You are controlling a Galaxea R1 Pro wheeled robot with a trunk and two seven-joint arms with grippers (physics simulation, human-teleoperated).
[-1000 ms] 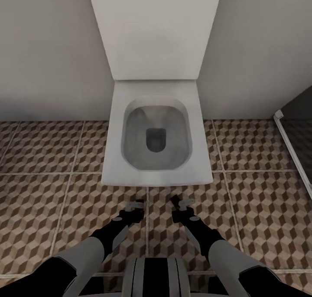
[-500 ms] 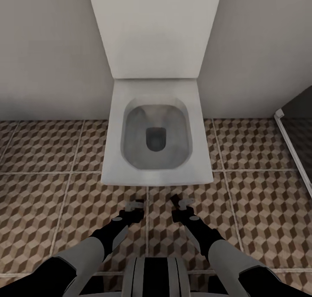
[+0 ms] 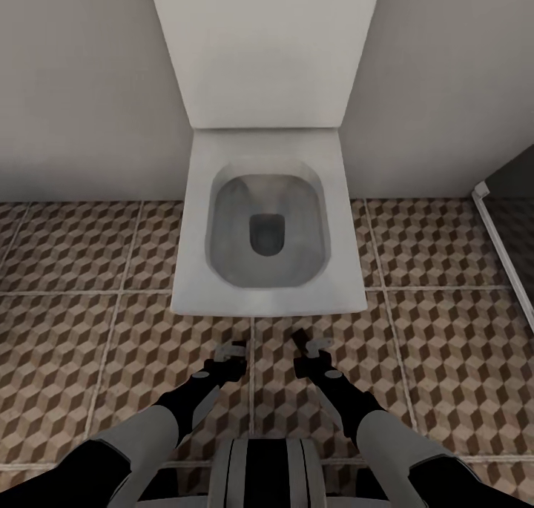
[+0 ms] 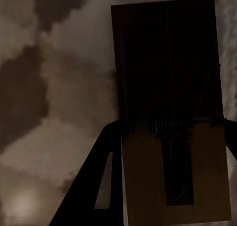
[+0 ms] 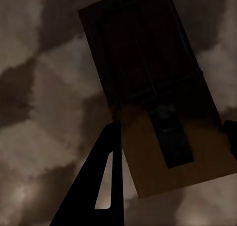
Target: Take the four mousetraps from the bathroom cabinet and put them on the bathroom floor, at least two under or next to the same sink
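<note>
Cube-patterned brown-and-beige tiled bathroom floor (image 3: 74,330) fronts a white square toilet (image 3: 267,233). Each gripper (image 3: 231,356) (image 3: 305,351) clamps a tan wooden mousetrap (image 4: 170,137) (image 5: 158,107) between its fingers; best carry both toward the sink, kept level.

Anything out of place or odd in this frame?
Nothing is spilled or damaged. One thing stands out: each gripper holds a mousetrap, left gripper on one mousetrap, right gripper on the other mousetrap, yet the robot faces the toilet, not a sink, above the cube-patterned floor.
</note>
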